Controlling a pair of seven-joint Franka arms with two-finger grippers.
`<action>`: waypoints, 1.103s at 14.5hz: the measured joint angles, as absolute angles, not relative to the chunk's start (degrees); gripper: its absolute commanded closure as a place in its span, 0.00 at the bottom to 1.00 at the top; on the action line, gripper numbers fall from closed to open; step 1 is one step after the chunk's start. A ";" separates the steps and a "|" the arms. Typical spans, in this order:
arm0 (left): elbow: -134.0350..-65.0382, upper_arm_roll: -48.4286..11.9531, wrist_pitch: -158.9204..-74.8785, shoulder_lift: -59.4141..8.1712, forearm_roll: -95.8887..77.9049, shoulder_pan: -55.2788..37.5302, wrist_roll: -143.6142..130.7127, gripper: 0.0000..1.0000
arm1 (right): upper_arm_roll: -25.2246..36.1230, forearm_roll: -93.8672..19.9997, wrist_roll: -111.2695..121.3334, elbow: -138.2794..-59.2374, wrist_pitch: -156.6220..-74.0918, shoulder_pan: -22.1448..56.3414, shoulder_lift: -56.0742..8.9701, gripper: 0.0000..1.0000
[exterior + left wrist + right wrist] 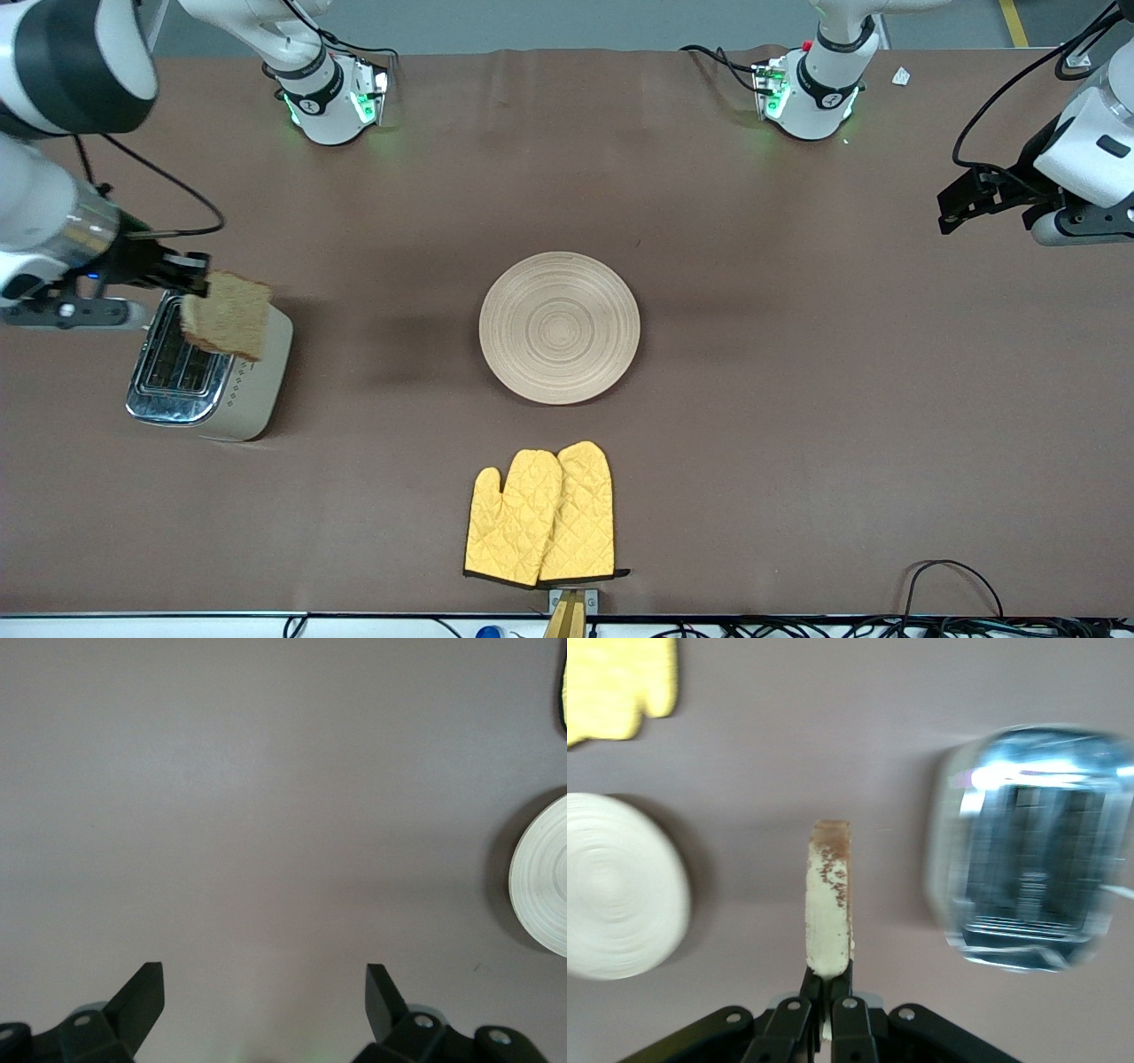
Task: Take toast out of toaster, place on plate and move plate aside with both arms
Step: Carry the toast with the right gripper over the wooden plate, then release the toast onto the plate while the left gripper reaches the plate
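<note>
Right tool [197, 285] gripping toast [227, 315] above toaster [213, 377]; left tool [264, 988] waiting wide over bare bench [797, 372]; plate [559, 327] mid-bench.

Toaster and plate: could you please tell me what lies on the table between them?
Nothing: the front view shows only bare brown table between the toaster and the plate. The toast is up over the toaster in the right gripper.

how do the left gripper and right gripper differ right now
The right gripper is shut on the toast, held in the air over the toaster; the left gripper is open and holds nothing. The right one is at the right arm's end of the table; the left one waits over bare table at the left arm's end. Both are black and two-fingered.
</note>
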State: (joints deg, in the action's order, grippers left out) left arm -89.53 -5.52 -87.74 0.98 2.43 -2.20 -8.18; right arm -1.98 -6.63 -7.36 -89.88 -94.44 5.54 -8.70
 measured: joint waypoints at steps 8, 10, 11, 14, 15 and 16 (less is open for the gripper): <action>-89.53 -5.52 -87.73 0.98 2.43 -2.20 -8.18 0.00 | -1.95 -43.46 -7.07 -111.43 -123.91 13.17 -13.57 1.00; -89.53 -5.52 -87.73 0.98 2.43 -2.19 -8.18 0.00 | -2.13 -52.51 -7.25 -112.86 -130.70 20.05 -16.61 1.00; -89.54 -5.52 -87.71 0.98 2.43 -2.19 -8.18 0.00 | -2.24 -57.02 -7.23 -113.05 -134.57 23.77 -18.49 1.00; -89.74 -5.55 -87.67 0.89 2.33 -2.20 -8.18 0.00 | -2.38 -65.86 -7.23 -112.20 -143.36 33.75 -23.63 1.00; -89.87 -5.54 -87.67 0.77 1.77 -2.18 -8.21 0.00 | -2.36 -66.89 -7.26 -111.53 -144.13 35.47 -24.77 1.00; -90.01 -5.50 -87.67 0.52 0.71 -2.12 -8.27 0.00 | -2.32 -67.34 -7.24 -111.01 -144.30 36.13 -25.34 1.00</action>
State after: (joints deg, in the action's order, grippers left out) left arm -90.01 -5.50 -87.67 0.52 0.71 -2.12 -8.27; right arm -2.32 -67.34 -7.24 -111.01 -144.30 36.13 -25.34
